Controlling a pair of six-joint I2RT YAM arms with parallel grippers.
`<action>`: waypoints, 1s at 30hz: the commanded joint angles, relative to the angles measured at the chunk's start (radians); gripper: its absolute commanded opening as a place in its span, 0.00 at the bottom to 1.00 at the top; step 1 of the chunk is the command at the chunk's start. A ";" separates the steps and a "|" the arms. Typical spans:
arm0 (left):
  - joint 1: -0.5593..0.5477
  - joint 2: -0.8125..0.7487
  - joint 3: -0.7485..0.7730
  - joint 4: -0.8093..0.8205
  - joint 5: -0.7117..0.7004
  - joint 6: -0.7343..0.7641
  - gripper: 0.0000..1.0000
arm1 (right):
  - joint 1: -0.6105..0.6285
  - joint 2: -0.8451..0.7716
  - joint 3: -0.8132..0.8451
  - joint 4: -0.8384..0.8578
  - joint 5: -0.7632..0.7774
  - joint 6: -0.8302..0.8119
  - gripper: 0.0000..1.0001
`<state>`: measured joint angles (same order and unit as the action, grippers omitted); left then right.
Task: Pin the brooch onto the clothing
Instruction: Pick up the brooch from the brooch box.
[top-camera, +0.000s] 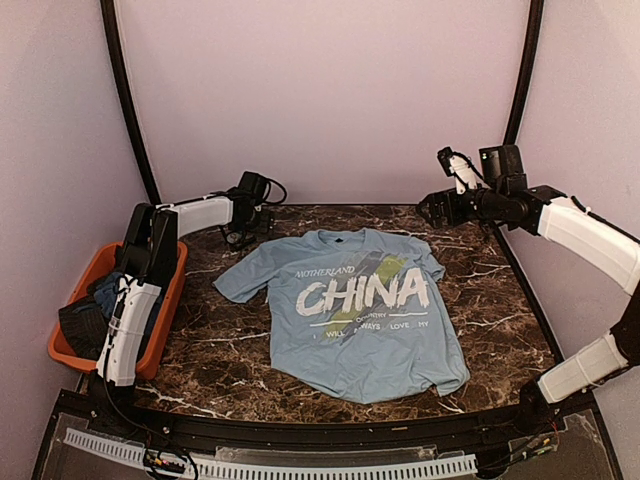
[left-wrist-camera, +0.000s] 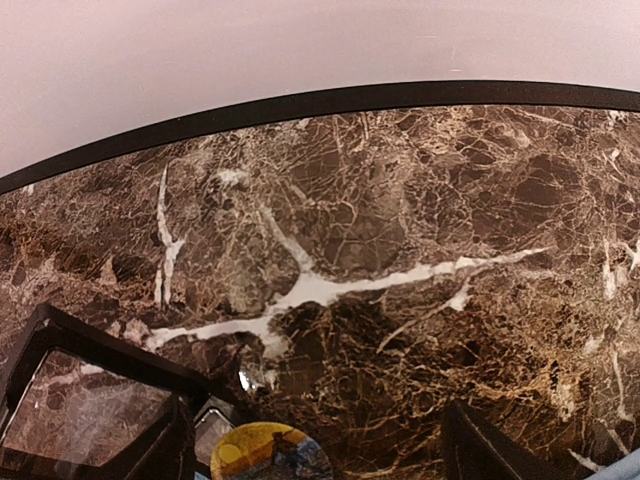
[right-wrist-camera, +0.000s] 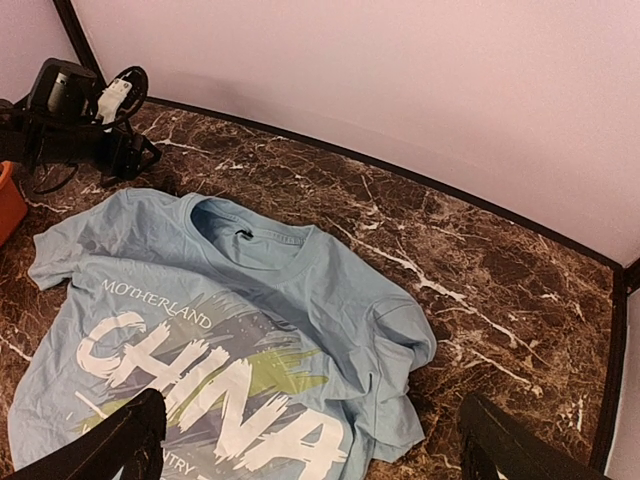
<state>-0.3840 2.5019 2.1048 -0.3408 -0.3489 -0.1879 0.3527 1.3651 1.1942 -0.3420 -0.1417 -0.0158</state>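
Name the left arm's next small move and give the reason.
Probably lower the left gripper and close on the small round yellow-and-blue brooch: it lies ungripped on the brown marble table between the open fingers, off the light blue CHINA T-shirt.

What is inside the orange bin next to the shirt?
Dark blue and black clothes fill the orange bin. The left arm covers part of it, and anything beneath the clothes is hidden.

- Left arm: white shells on the long links, black joints, a black cable looping at the wrist.
- Right arm: same white shells, black joints, small white part on the wrist.
- Left pincer and right pincer: black, angular fingers.
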 joint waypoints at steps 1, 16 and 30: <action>0.005 -0.011 -0.022 -0.024 -0.001 -0.014 0.84 | 0.000 0.002 -0.006 0.019 -0.012 0.013 0.99; 0.007 -0.015 -0.072 -0.034 -0.022 -0.024 0.80 | 0.009 0.012 -0.001 0.017 -0.021 0.016 0.99; 0.007 -0.012 -0.063 -0.018 -0.021 -0.021 0.75 | 0.011 0.010 -0.005 0.017 -0.017 0.016 0.99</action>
<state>-0.3840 2.5019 2.0560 -0.3389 -0.3599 -0.2058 0.3576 1.3708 1.1942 -0.3435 -0.1570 -0.0128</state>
